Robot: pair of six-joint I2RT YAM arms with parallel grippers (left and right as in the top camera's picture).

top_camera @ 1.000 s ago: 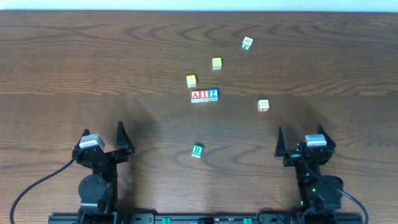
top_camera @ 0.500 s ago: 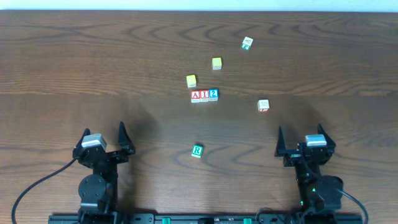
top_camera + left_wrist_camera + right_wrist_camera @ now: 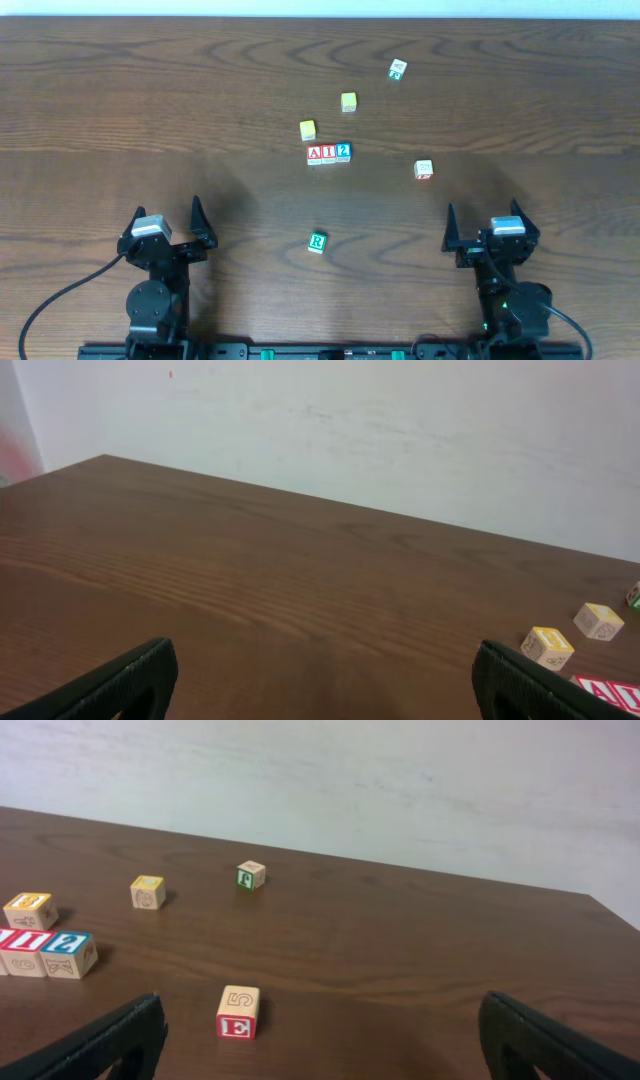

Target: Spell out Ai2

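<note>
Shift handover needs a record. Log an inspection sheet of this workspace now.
Surface: dark wood table, no spills seen.
Job's things: A-I-2 row, three blocks touching, mid-table.
Clutter: two yellow blocks; green-white block farthest back; E block right of the row; R block nearest the arms.
Grippers: left pincer and right pincer open, empty, at the near edge.
Cables: black cable at the left base, another at the right base.
Surroundings: plain white wall.
</note>
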